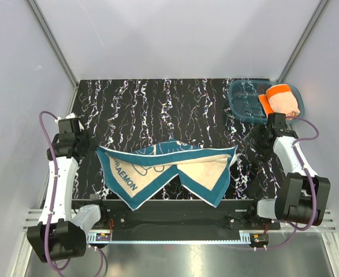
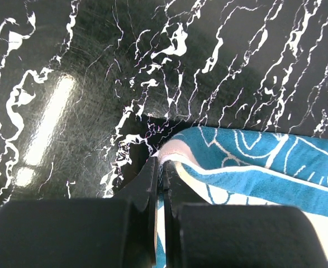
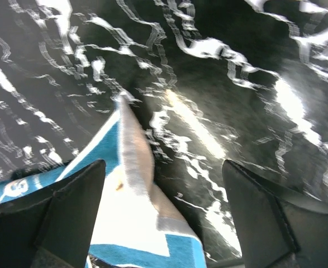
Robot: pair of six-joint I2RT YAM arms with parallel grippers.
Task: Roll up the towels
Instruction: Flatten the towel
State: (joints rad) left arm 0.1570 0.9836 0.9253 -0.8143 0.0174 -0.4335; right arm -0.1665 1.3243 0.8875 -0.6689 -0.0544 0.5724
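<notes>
The worktop [image 1: 157, 104] is glossy black with white marble-like veins and bright reflections. The teal towel [image 1: 152, 167] is matt cloth, cream-backed. The orange towel [image 1: 282, 99] is soft cloth too, in a translucent blue plastic tray [image 1: 241, 103].

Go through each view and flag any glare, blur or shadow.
Top external: even light, sharp, no glare on the table. Left wrist: a bright glare streak left of the teal towel; the left gripper silhouetted black. Right wrist: motion-blurred throughout, table veins smeared, right gripper dark.

Black white-veined table [image 1: 157, 104]; teal towel [image 1: 163, 170] spread along near edge, blue tray [image 1: 244, 107] at far right corner
</notes>
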